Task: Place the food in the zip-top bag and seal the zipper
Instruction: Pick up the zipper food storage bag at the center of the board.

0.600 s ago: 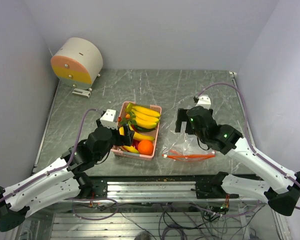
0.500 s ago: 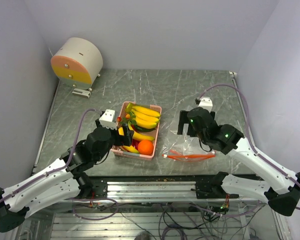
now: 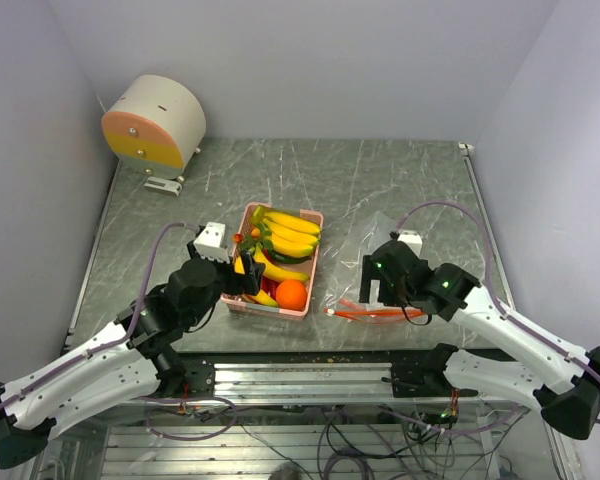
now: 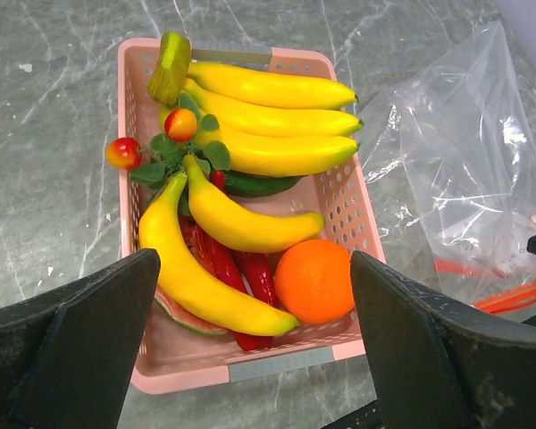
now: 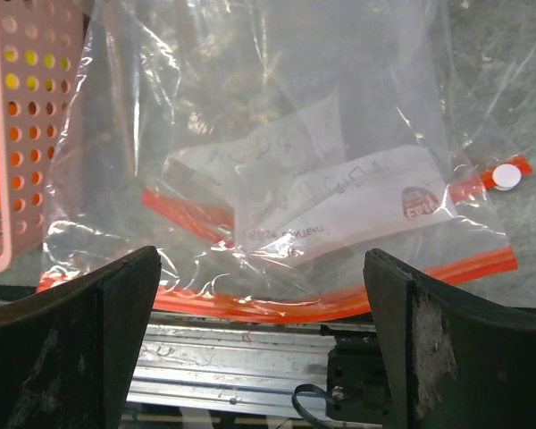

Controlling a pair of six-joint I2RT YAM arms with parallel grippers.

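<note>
Shows a white-and-orange drum [image 3: 155,122] well away at the far left corner of the grey marble table [image 3: 380,180], and a pink tray [image 4: 250,368] mid-table just left of the zip-top bag [image 5: 277,134]. Finds the left gripper [image 3: 248,272] spread wide and empty over the tray's near end, with bananas [image 4: 268,116], orange [image 4: 314,281], chili peppers [image 4: 250,268] and watermelon slice [image 4: 183,315] inside the tray, below its fingers. Finds the right gripper [image 3: 373,288] likewise wide apart, holding nothing, above the crumpled bag, with the zipper [image 5: 250,308] along the bag's near edge between its fingers.
</note>
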